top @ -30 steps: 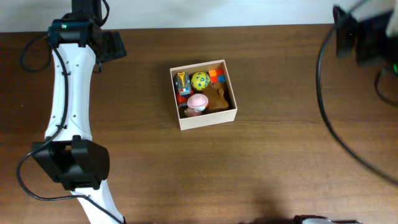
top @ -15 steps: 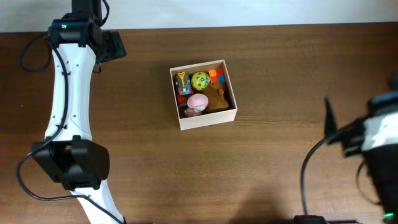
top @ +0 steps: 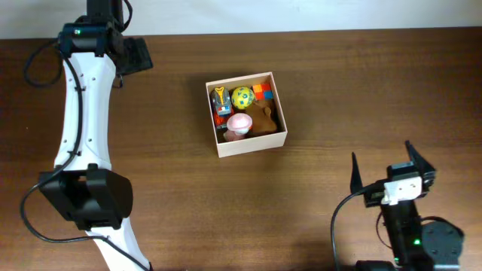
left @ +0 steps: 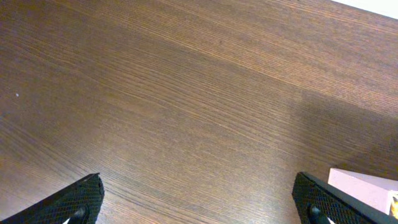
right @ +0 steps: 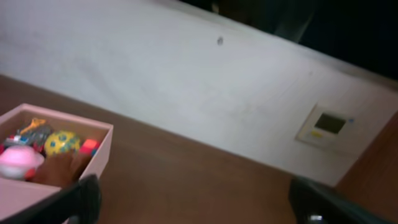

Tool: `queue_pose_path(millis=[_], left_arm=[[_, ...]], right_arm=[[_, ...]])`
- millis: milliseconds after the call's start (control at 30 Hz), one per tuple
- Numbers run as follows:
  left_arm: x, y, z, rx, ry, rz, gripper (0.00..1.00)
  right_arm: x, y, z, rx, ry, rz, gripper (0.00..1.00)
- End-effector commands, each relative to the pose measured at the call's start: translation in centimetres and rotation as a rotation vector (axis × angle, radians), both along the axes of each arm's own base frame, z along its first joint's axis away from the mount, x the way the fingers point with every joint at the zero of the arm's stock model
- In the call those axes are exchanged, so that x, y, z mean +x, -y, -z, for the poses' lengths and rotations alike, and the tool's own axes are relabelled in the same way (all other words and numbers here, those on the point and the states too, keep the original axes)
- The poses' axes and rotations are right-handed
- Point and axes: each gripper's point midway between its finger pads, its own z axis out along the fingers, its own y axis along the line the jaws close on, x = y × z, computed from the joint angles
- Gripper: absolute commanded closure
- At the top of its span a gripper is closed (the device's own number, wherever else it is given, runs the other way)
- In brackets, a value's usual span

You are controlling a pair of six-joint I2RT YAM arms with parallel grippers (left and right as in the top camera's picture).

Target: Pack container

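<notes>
As far as the overhead shows, packing looks done. The container (top: 252,143) sits mid-table (top: 339,90), a bit toward the far edge, and it is full: yellow ball (top: 242,96), pink toy (top: 239,123), brown toy (top: 263,118), blocks (top: 261,92), and a small toy (top: 220,102) against the left wall, possibly a vehicle but too small to name. No loose toys lie on the wood in any view. No lid is visible, so nothing seems left except maybe parking the arms.

Left gripper (left: 200,202) is near the far-left corner with its fingers spread wide and nothing between them, only bare wood below. A corner of the container shows at the lower right of its wrist view, well apart from the fingers.

Right gripper (right: 199,199) is by the near-right corner, also spread and empty. Its camera looks across the table at the container and the wall (right: 186,81) behind it.

Against the earlier frames:
- One second ago the right arm was a blur at the far-right corner.
- Half a second ago it was midway down the right edge.
- Now it has pulled back to the near-right corner, well apart from the container.
- Left arm, container and toys have not moved.
</notes>
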Motion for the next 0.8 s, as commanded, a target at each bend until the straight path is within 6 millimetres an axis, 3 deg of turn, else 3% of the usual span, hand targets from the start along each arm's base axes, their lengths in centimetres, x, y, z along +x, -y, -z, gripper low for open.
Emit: queue_pose_path(millis=[0,300,767], left_arm=[[-0.2,-0.2,-1.2,0.003,0.030,-0.018,0.01],[-0.2,-0.2,-1.2,0.004,0.030,-0.018,0.01],[-0.2,-0.2,-1.2,0.003,0.030,-0.018,0.01]], right_arm=[[0.0,0.7,1.7,0.099,0.010,0.039,0.01],[-0.3,1.1,5.2,0.142,0.028,0.058,0.01],[0.8,1.1,8.3,0.161,0.038,0.053,0.01]])
